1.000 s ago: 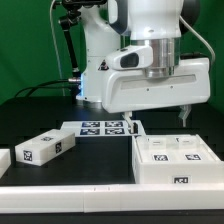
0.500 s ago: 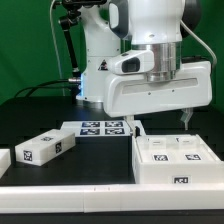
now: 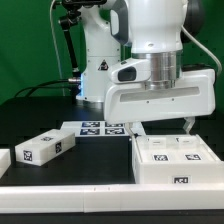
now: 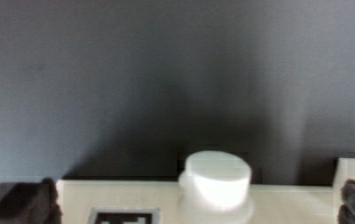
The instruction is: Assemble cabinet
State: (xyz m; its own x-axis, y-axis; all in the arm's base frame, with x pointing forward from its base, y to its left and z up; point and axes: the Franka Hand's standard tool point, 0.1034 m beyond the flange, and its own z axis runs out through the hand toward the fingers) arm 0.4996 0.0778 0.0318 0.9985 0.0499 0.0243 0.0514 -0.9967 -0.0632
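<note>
Bare table (image 3: 100, 162) between small block (image 3: 45, 147) and cabinet (image 3: 175, 160): clear passage.

One cabinet (image 3: 175, 163), two blocks (image 3: 45, 147) — one marker board (image 3: 100, 128)

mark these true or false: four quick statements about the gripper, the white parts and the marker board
1. The gripper hangs open over the cabinet body. True.
2. The gripper holds the small tagged block. False: the block lies untouched on the table, at the exterior view's left.
3. The cabinet body's top bears square tags. True.
4. The marker board rests on top of the cabinet body. False: it lies flat on the table.
</note>
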